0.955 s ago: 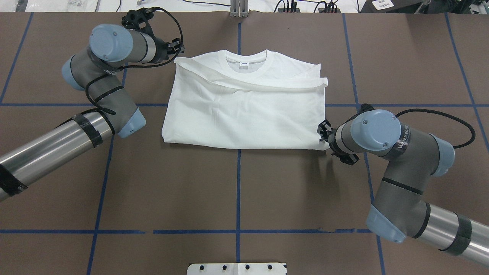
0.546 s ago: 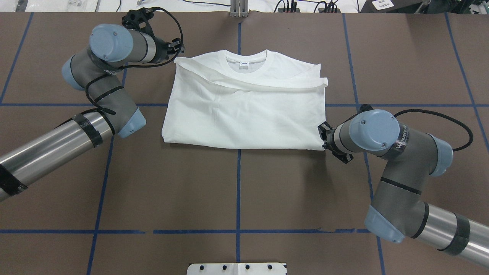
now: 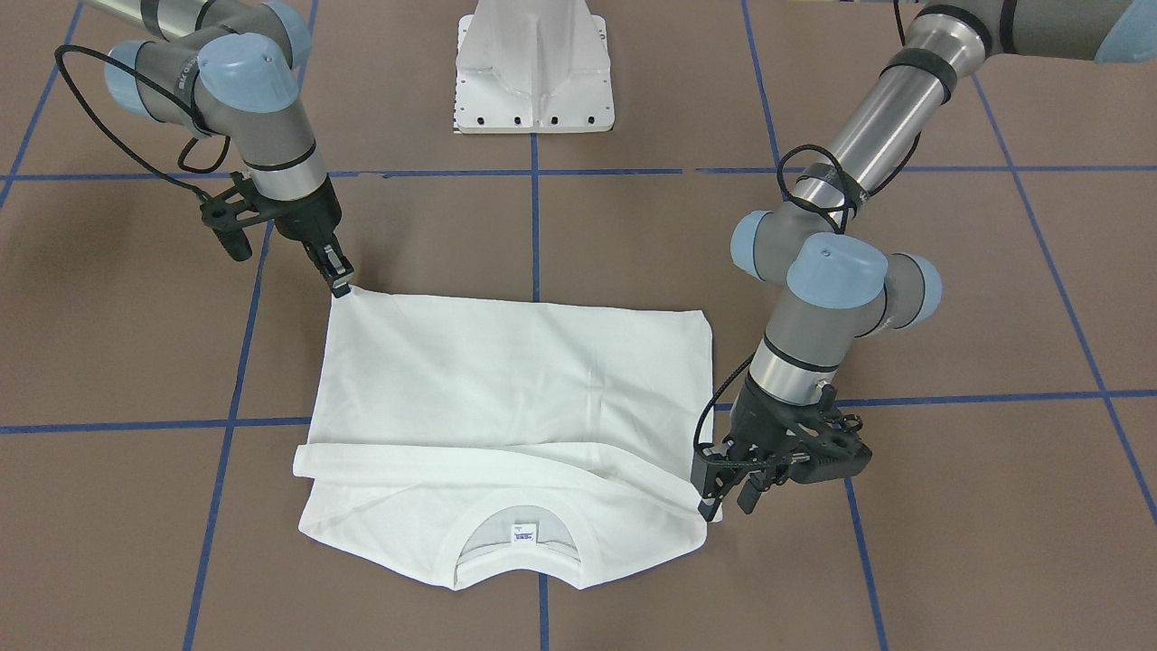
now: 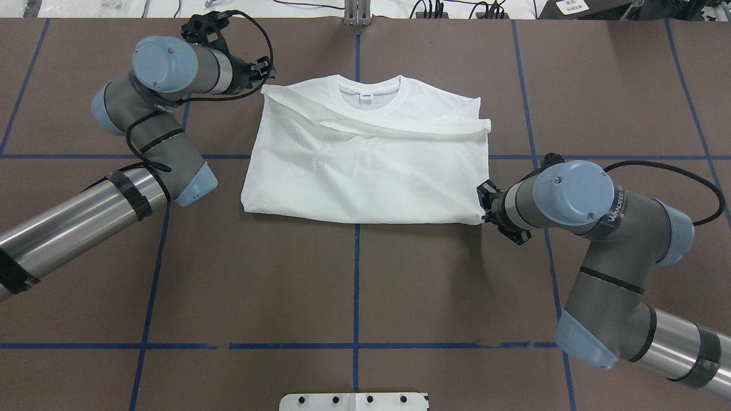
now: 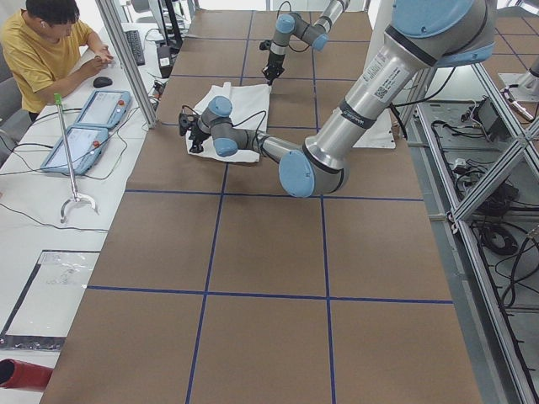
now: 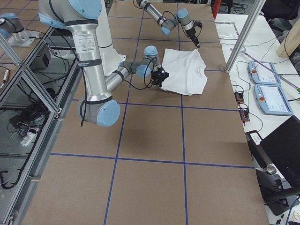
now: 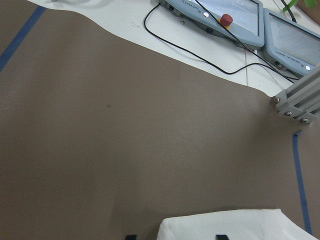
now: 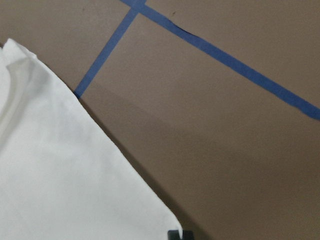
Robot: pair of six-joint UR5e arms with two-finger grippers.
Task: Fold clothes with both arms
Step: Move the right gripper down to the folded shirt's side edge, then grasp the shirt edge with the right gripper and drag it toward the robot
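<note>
Right pincer: you are looking at its two fingers pressing together on the near right corner of the shirt, with that corner drawing up to a point between them. The left pincer is standing over the far left shoulder corner. In its wrist view you are seeing its fingertips spread apart, one over the cloth and one just off its edge, gripping nothing. The shirt is lying flat on the brown table, in the far middle part, with its collar pointing to the far side and a small label showing inside the neck. Its lower part is lying folded up across the chest, its end reaching the right edge. Blue tape lines are running under the shirt as a grid. A white metal base is sitting at the near edge, well apart from the shirt. Beyond the far edge, a person is sitting at a white bench beside two handheld screens.
</note>
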